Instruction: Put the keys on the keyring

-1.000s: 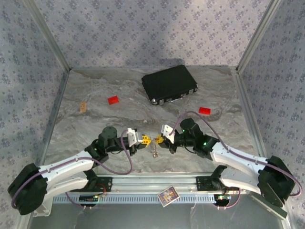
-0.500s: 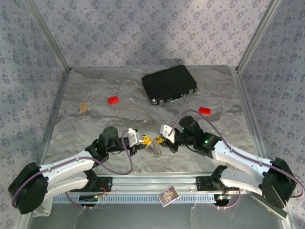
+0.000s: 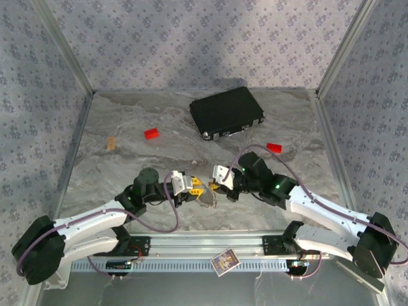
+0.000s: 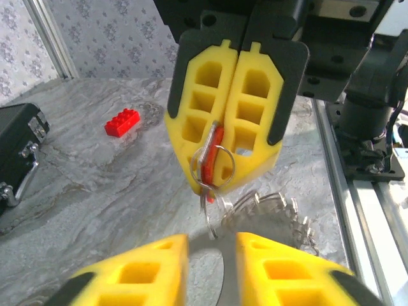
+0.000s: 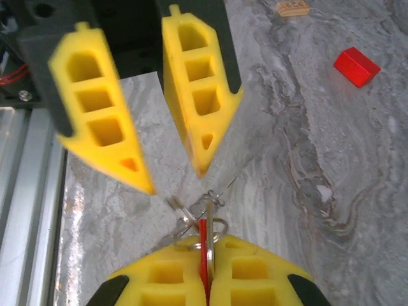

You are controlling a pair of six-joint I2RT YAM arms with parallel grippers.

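My left gripper (image 5: 175, 182) and right gripper (image 4: 218, 186) both have bright yellow pads on black backing. The key (image 4: 215, 153) is red. The keyring (image 4: 274, 207) looks pale silver-gold, though glare makes that uncertain. The table (image 3: 127, 166) is grey and marbled. The block (image 4: 122, 122) is red and the case (image 3: 226, 111) black. The walls (image 3: 191, 38) are lilac-grey with a small floral print.

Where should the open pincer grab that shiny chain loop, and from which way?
Probably its beaded rim, on the side away from the shut right pincer holding the red key. The chain loop seems to hang nearly upright in the air, so the open left pincer could come in from the side, one finger inside, one outside the thin rim.
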